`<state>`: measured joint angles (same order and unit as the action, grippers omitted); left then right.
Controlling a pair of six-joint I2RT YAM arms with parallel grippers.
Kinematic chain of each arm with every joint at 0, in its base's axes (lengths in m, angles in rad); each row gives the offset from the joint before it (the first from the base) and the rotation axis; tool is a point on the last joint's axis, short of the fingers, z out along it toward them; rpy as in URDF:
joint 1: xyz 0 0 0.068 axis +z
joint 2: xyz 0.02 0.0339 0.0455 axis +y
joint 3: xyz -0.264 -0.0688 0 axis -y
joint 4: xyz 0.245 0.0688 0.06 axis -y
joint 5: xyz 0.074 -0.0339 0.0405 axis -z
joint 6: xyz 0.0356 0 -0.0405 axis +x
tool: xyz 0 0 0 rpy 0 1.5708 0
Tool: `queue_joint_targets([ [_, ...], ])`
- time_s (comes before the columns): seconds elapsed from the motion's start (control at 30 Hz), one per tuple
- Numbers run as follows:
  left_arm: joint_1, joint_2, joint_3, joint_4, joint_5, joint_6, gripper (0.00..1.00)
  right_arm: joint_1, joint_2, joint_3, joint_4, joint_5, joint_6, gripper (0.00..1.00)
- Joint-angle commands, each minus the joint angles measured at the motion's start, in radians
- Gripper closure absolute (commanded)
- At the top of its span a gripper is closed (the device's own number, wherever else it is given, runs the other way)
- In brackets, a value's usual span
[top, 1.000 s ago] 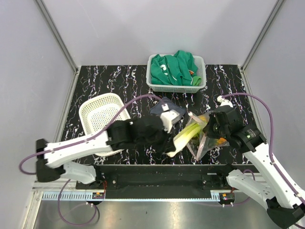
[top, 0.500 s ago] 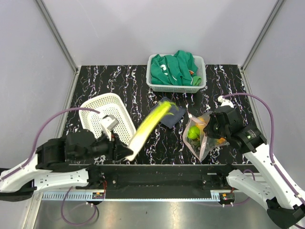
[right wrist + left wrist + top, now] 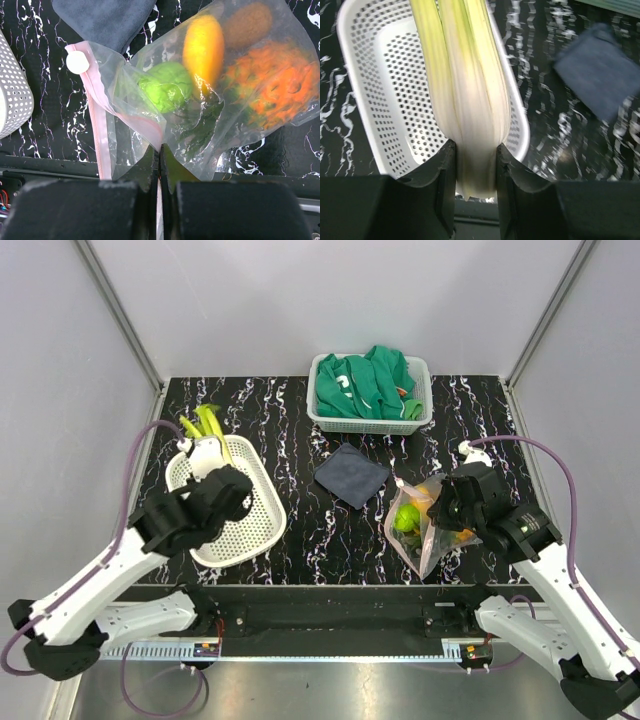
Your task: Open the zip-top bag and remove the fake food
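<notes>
From the top view you see the left gripper (image 3: 207, 453) over the middle of the white basket (image 3: 255, 525), at about 9 o'clock on the table (image 3: 300, 540), with the green tips of the leek (image 3: 203, 423) fanning out toward 11 o'clock. Only the left wrist view shows you the grip itself; the two dark fingers are clenched on the leek's pale, smooth, lengthwise-ribbed stalk near its white butt end, above the basket's hole-punched plastic floor.

The zip-top bag (image 3: 418, 535) lies at 4 o'clock, a crinkly heap from above; the right wrist view tells you more. There the right gripper (image 3: 160, 159) is pinched tight on a fold of the clear, glossy film, beside the pink zip strip (image 3: 95, 112) with its round white slider (image 3: 77, 62). Inside sit a wrinkled green round piece (image 3: 162, 86), a smooth yellow-orange piece (image 3: 202, 45) and the knobbly orange pineapple (image 3: 270, 85).

A soft dark cloth (image 3: 351, 473) lies flat at the centre; at 12 o'clock a grey basket (image 3: 325, 420) holds a rumpled green garment (image 3: 365, 385).
</notes>
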<state>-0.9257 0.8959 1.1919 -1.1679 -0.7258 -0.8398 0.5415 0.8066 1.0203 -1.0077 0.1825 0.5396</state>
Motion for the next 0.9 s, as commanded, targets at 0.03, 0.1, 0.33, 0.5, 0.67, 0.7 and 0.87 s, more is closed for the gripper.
queue_joint_targets([
  [0.03, 0.122, 0.054, -0.1, 0.096, -0.043, -0.019, 1.0, 0.005, -0.014, 0.003, 0.024, 0.018, -0.001, 1.0],
  [0.1, 0.137, 0.072, -0.141, 0.138, -0.035, -0.056, 1.0, 0.003, -0.014, 0.001, 0.024, 0.017, 0.0, 1.0],
  [0.33, 0.149, 0.164, -0.296, 0.313, -0.014, -0.099, 1.0, 0.005, -0.017, 0.0, 0.031, 0.002, -0.007, 1.0],
  [0.5, 0.156, 0.221, -0.356, 0.386, 0.039, -0.11, 1.0, 0.005, -0.017, -0.002, 0.034, -0.008, -0.009, 1.0],
  [0.67, 0.156, 0.207, -0.371, 0.384, 0.123, -0.107, 0.61, 0.005, -0.017, -0.003, 0.035, -0.011, -0.009, 1.0],
  [0.7, 0.156, 0.198, -0.365, 0.384, 0.141, -0.091, 0.46, 0.005, -0.015, -0.003, 0.037, -0.012, -0.009, 1.0],
  [0.87, 0.143, 0.095, -0.324, 0.416, 0.293, 0.002, 0.25, 0.005, -0.01, -0.005, 0.038, -0.025, -0.012, 1.0],
])
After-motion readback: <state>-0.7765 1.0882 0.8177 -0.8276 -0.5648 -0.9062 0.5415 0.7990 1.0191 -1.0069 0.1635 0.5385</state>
